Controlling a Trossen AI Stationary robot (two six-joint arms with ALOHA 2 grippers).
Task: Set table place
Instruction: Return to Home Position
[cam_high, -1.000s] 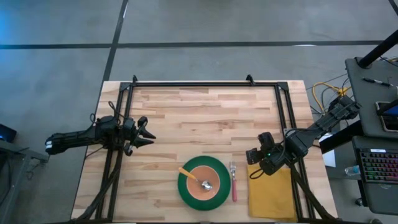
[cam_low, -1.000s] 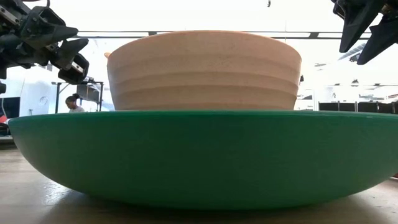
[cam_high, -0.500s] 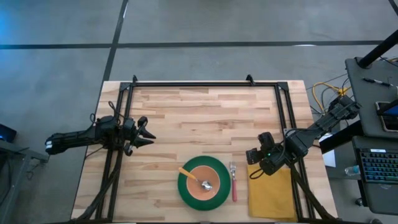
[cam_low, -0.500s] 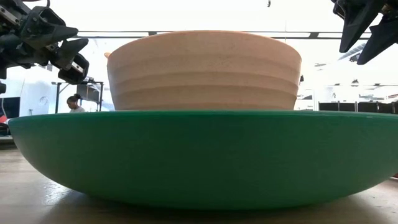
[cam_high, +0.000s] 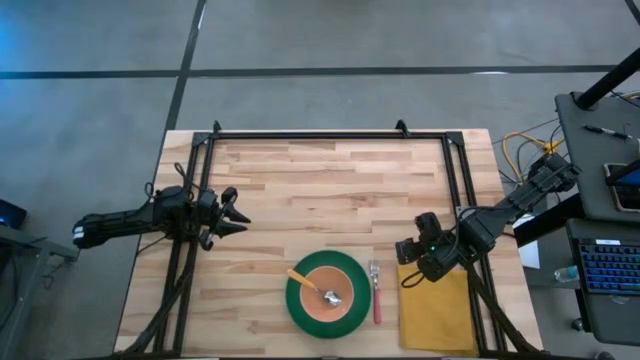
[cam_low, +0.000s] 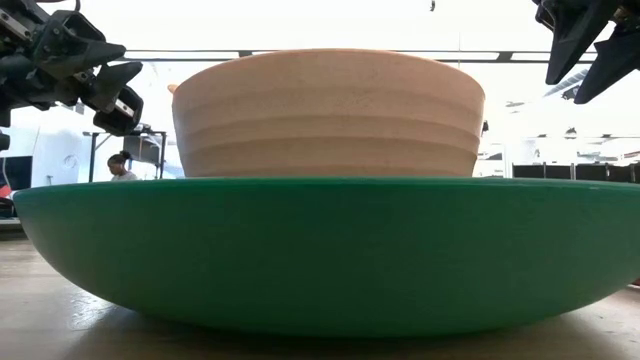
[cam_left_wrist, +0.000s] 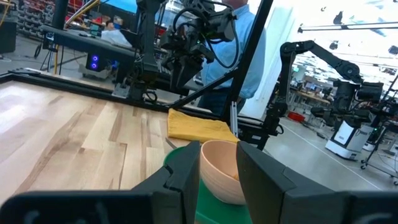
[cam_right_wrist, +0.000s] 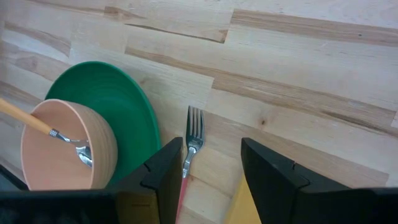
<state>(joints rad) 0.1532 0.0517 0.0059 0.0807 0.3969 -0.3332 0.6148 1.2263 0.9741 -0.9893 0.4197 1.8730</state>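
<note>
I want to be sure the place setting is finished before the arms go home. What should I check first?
1. Round peach-orange bowl sits inside the round green plate: ok.
2. Orange-handled metal spoon rests in the bowl, handle over the rim: ok.
3. Red-handled metal fork lies right of the plate, apart from it: ok.
4. Mustard-yellow rectangular napkin lies flat beyond the fork: ok.
5. Left gripper open, empty, away from the setting: ok.
6. Right gripper open, empty, above the napkin's corner: ok.
</note>
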